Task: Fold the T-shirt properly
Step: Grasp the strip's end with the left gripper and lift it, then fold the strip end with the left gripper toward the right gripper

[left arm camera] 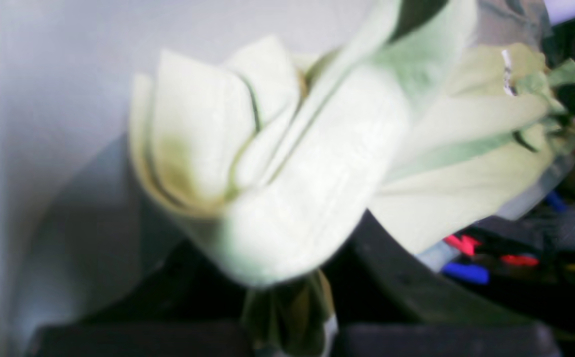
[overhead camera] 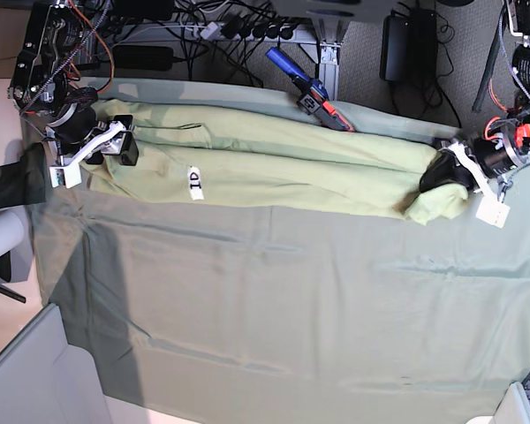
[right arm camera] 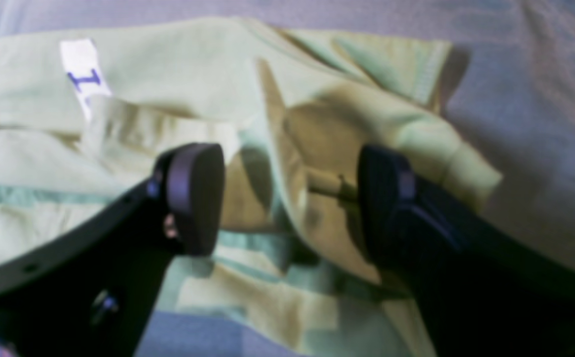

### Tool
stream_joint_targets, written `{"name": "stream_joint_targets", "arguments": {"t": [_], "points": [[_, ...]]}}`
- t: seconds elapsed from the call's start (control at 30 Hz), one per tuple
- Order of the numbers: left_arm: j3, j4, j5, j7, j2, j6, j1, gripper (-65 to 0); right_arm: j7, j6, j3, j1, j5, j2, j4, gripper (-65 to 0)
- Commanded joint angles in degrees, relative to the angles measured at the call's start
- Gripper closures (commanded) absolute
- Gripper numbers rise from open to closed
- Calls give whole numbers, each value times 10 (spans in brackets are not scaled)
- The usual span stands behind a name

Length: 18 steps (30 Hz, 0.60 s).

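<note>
The pale lime cotton T-shirt [overhead camera: 274, 163] lies stretched in a long band across the far part of the counter, on the larger dull grey-green table cloth [overhead camera: 291, 300]. A white tag with dark lettering [overhead camera: 194, 183] sits on its fabric. The left gripper [overhead camera: 443, 175] is clamped on a bunched fold at one end. The right gripper [right arm camera: 289, 198] stands wide apart over the other end, holding nothing.

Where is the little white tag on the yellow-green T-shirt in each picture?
Left wrist: white tag upper right, small and blurred.
Right wrist: upper left, purple mark on it.
Base: left of centre on the T-shirt.
Shared landmark: the T-shirt.
</note>
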Motion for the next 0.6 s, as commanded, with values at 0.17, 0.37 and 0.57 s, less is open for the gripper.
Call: {"name": "stream_joint_targets", "arguments": {"t": [0.17, 0.37, 0.57], "points": [[-3, 5, 9, -15, -12, -11, -76, 0, 19, 9, 60, 8, 42, 11, 9, -416], [-2, -31, 44, -36, -38, -11, -138, 0, 19, 10, 115, 8, 57, 11, 9, -416], [-2, -134, 82, -53, -64, -11, -235, 0, 19, 10, 124, 8, 59, 11, 9, -416]]}}
